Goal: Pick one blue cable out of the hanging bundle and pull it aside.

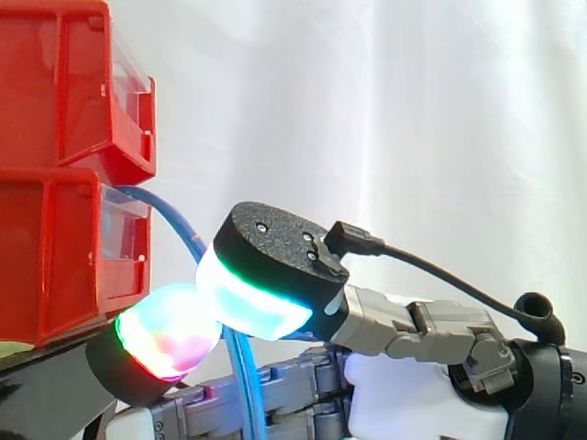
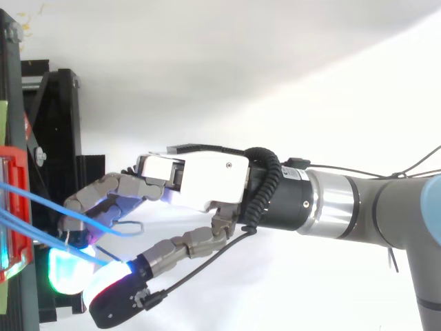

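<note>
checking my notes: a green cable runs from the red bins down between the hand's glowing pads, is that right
Not quite: the cable is blue, not green. The side view shows it running from the red bins down between the glowing pads of the hand.

Side looks level, close; top down (sharing hand (image 2: 207,181)).
</note>
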